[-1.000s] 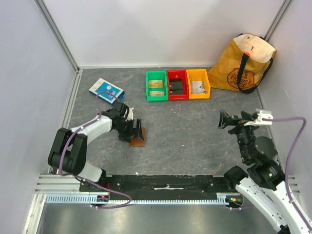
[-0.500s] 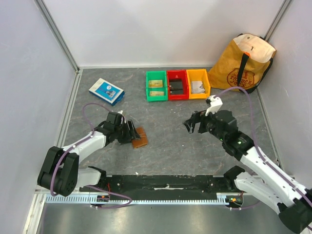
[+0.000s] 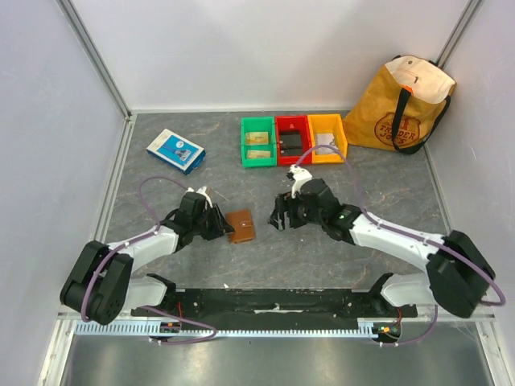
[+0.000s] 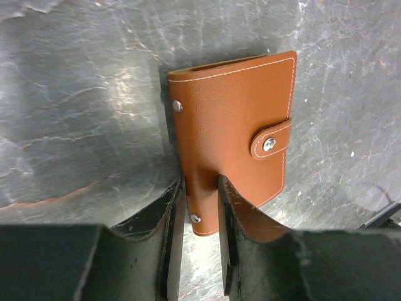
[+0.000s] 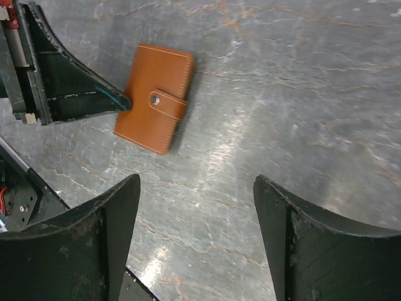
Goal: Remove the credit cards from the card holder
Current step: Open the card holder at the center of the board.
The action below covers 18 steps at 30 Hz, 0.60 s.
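Note:
The card holder (image 3: 240, 226), brown leather with a snap strap fastened, lies closed on the grey table between the two arms. In the left wrist view the card holder (image 4: 232, 125) has its near edge between the narrow fingers of my left gripper (image 4: 199, 207), which press on it. My left gripper (image 3: 219, 224) sits at its left side. To the right of the holder hovers my right gripper (image 3: 280, 219), open and empty. The right wrist view has the card holder (image 5: 153, 97) ahead of my right gripper (image 5: 195, 182). The credit cards are hidden.
A blue-and-white flat box (image 3: 175, 149) lies at the back left. Green (image 3: 244, 143), red (image 3: 292, 121) and yellow (image 3: 328, 118) bins stand in a row at the back; the green one holds tan flat pieces. A yellow tote bag (image 3: 402, 104) fills the back right corner.
My right arm swung in from the right edge to just right of the card holder. The left gripper narrowed onto the holder's edge, and the holder now lies flatter and slightly further right.

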Motion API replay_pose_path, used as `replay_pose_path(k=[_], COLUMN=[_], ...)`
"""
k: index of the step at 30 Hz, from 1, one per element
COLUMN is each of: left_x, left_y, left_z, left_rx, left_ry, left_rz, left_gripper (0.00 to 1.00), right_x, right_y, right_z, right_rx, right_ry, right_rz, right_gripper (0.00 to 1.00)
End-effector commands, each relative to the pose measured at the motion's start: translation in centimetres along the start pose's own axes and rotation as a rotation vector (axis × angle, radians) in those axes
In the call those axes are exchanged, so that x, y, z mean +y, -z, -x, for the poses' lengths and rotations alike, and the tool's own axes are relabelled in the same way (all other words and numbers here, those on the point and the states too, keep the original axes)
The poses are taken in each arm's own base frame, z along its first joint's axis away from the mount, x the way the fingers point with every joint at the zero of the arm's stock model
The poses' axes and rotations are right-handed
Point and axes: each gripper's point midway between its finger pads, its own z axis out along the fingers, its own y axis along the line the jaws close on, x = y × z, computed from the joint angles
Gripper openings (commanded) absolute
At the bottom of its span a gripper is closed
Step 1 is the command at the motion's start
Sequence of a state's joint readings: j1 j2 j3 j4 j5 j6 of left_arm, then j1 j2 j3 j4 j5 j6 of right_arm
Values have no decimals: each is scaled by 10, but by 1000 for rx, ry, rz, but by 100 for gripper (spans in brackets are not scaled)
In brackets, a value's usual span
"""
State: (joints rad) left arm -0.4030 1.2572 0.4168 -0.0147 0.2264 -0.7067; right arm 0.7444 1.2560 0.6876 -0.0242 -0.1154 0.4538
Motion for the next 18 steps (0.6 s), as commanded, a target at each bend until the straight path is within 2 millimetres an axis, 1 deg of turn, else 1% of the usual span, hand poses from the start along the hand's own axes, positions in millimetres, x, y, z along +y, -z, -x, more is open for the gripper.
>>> replay_pose_path(k=[1, 2, 3, 5, 7, 9, 11, 16, 18], left_x=[1, -1, -3, -5, -7, -9, -9, -11, -14], left_y=[-4, -5, -5, -4, -3, -2, 0, 1, 2], left_z=[-16, -17, -18, -21, -23, -25, -27, -30, -30], left_rx=[3, -2, -7, -20, -38, -52, -68, -85, -88], left_ry=[31, 28, 32, 50, 74, 96, 114, 133, 134], left_rz=[-10, -17, -24, -36, -54, -68, -71, -81, -94], left_gripper=[30, 30, 26, 18, 14, 5, 2, 2, 2], right_x=[31, 34, 31, 36, 41, 45, 49, 53, 50], right_y=[-21, -25, -30, -40, -48, -56, -63, -81, -84], right_z=[25, 20, 17, 11, 5, -5, -12, -28, -30], right_rx=[-46, -18, -5, 34, 68, 102, 128, 177, 181], right_ry=[49, 62, 76, 108, 142, 179, 208, 254, 262], right_rz=[1, -12, -53, -84, -121, -161, -192, -248, -274], right_gripper=[78, 76, 75, 75, 74, 71, 67, 63, 61])
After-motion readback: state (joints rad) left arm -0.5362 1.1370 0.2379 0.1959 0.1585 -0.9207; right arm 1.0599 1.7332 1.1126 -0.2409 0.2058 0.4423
